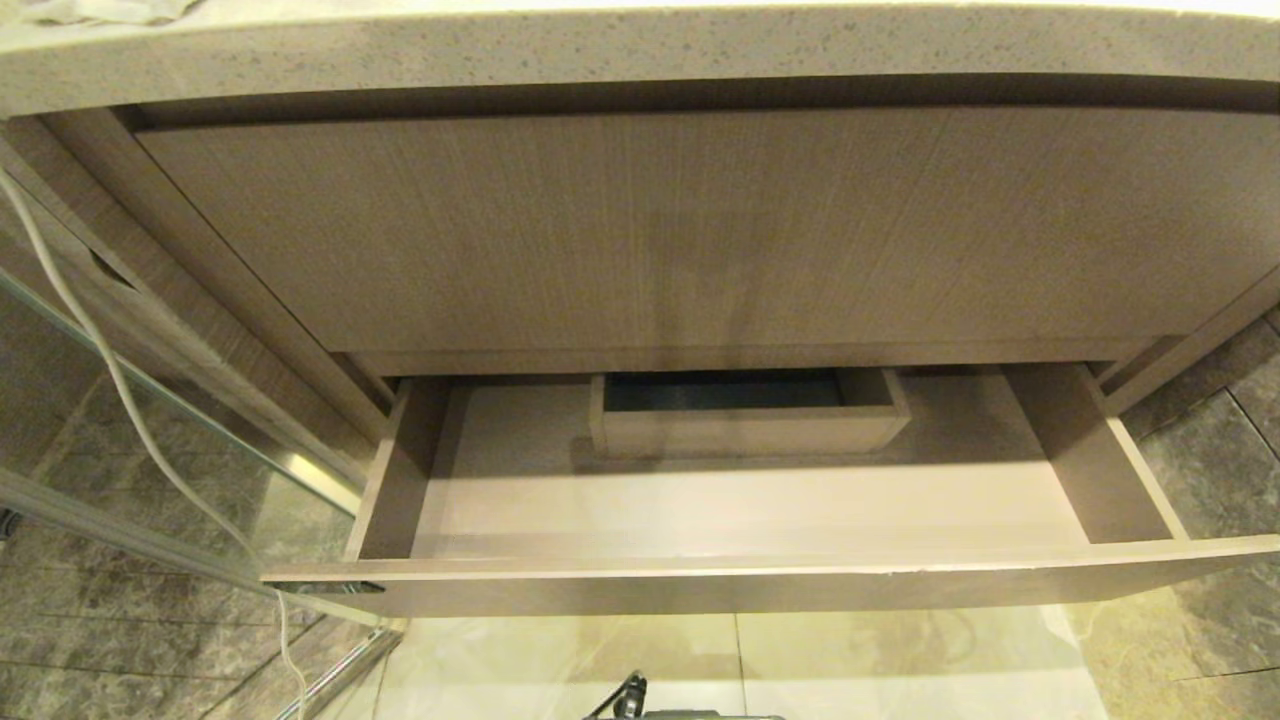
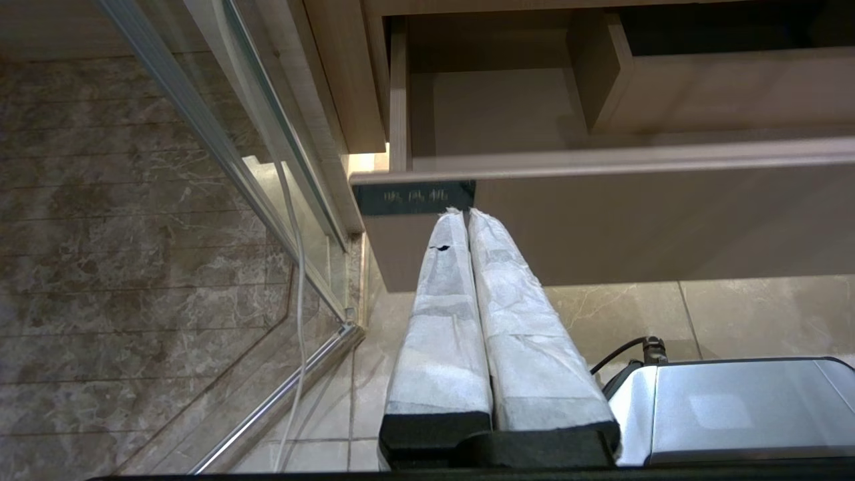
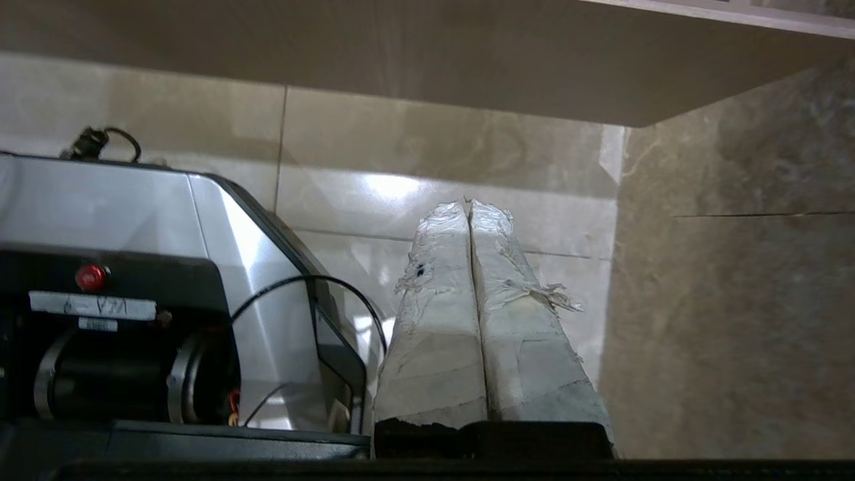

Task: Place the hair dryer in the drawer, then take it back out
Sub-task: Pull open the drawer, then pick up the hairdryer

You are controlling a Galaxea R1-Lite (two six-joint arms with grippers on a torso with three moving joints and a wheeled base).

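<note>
The drawer (image 1: 740, 585) stands pulled out under the counter, with its boxed cutout (image 1: 748, 412) at the centre back and nothing else lying inside. Its front (image 2: 634, 214) carries a small black label (image 2: 414, 197). The hair dryer is out of view. My left gripper (image 2: 465, 212) is shut and empty, its wrapped tips just below the label end of the drawer front. My right gripper (image 3: 469, 204) is shut and empty too, low over the floor tiles beneath the drawer front (image 3: 414, 60). Neither arm shows in the head view.
A speckled stone counter (image 1: 640, 50) overhangs a taller wood-grain panel (image 1: 680, 230) above the drawer. A glass partition with a metal rail (image 1: 300, 470) and a hanging white cord (image 1: 120, 390) stand on the left. My silver base (image 3: 133, 220) sits on the pale floor tiles (image 1: 850, 660).
</note>
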